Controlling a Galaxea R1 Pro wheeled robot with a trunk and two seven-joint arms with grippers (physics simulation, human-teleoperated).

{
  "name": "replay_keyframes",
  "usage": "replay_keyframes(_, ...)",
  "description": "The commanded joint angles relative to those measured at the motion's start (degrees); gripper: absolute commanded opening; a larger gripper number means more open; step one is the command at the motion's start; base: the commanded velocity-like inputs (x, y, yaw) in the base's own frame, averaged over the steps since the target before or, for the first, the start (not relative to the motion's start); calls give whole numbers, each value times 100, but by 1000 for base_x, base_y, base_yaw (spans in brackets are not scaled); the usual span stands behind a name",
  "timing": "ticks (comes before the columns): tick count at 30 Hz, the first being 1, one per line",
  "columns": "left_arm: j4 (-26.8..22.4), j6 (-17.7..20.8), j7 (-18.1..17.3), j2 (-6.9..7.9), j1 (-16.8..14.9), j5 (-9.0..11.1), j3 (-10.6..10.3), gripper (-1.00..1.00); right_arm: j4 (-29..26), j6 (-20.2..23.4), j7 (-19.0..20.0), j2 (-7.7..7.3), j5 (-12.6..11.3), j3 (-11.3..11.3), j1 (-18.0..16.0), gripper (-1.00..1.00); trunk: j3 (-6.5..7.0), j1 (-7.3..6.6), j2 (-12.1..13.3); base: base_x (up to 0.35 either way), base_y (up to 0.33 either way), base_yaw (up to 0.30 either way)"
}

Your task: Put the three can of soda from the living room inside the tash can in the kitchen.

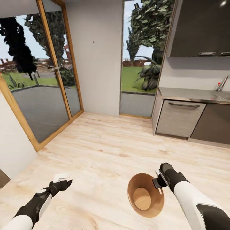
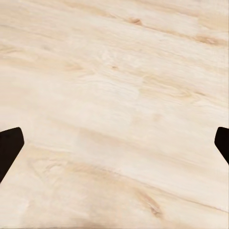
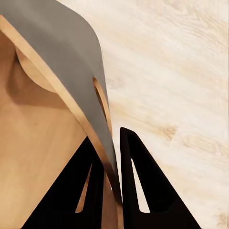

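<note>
The tash can [image 1: 135, 183] is a round bucket, grey outside and tan wood inside, low in the head view to the right of centre. It tilts with its mouth toward the camera, and its inside looks empty. My right gripper [image 1: 158, 181] is shut on its rim beside the slot handle. In the right wrist view one finger [image 3: 143, 186] lies on the grey outer wall [image 3: 71, 52] and the other inside. My left gripper [image 1: 66, 183] hangs open over bare pale wood floor, its fingertips [image 2: 9, 148] far apart. The cans of soda are out of view.
This is the kitchen: dark grey cabinets [image 1: 180, 118] and a steel worktop [image 1: 191, 94] with sink and tap [image 1: 222, 84] stand at the right. Wood-framed glass doors [image 1: 41, 95] line the left, with a white wall [image 1: 95, 57] between them and a window. Pale wood floor [image 1: 105, 147] stretches ahead.
</note>
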Motion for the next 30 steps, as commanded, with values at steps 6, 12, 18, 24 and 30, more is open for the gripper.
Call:
replay_keyframes(6, 3, 5, 0, 2, 0, 2, 2, 100, -1, 9, 24, 6, -79, -13, -2, -100, 12, 0, 0, 0, 24, 257)
replay_keyframes(12, 3, 10, 0, 6, 0, 2, 1, 100, -1, 9, 24, 9, -79, -12, -2, -100, 25, 0, 0, 0, 204, 257)
replay_keyframes(18, 7, 13, 0, 3, 0, 2, 1, 100, 2, 9, 7, 9, -79, -12, -2, -100, 40, 0, 0, 0, 269, 257)
replay_keyframes(24, 7, 12, 0, 18, 0, 2, 6, 100, 1, 9, -17, 3, -79, -13, -2, -100, 56, 0, 0, 0, 277, 257)
replay_keyframes(30, 5, 12, 0, 18, 0, 2, 8, 100, 2, 9, -20, 9, -79, -14, -2, -100, 72, 0, 0, 0, 278, 257)
